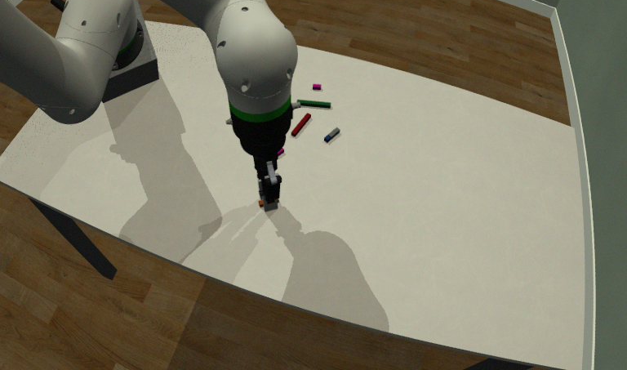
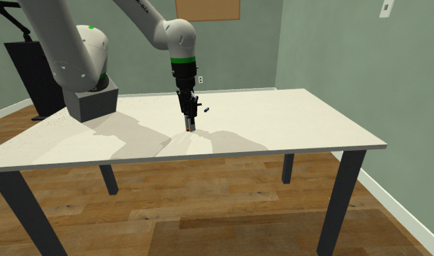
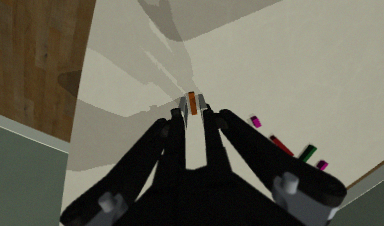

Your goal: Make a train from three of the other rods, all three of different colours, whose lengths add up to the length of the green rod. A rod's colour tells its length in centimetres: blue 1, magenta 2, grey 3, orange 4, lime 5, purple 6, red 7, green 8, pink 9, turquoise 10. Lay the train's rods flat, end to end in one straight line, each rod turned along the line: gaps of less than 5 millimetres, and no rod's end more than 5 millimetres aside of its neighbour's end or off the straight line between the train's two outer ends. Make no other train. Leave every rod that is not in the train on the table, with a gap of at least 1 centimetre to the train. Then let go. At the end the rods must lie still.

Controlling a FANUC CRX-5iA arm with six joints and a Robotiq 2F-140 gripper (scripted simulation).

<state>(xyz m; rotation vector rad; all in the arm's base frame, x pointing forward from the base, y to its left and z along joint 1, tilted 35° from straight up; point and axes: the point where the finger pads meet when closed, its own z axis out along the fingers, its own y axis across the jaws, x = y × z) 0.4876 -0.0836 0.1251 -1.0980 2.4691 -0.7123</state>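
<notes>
An orange rod [image 1: 261, 203] [image 2: 187, 129] [image 3: 192, 106] lies flat on the table. My gripper [image 1: 269, 203] [image 2: 189, 128] [image 3: 192, 102] is low over it, partly open. Its fingertips stand on both sides of the rod, and the wrist view shows a narrow gap on each side. A grey rod [image 1: 335, 132] and a blue rod [image 1: 327, 139] lie end to end in one line, with no gap visible. A red rod [image 1: 301, 124] [image 3: 282, 146] lies slanted left of them. The green rod [image 1: 314, 103] [image 3: 308, 153] lies behind the red one.
One magenta rod [image 1: 316, 86] [image 3: 322, 165] lies behind the green rod. Another magenta rod [image 1: 280, 151] [image 3: 256, 121] lies between the red and orange rods, partly hidden by the arm in the top view. The table's front edge is beyond the orange rod.
</notes>
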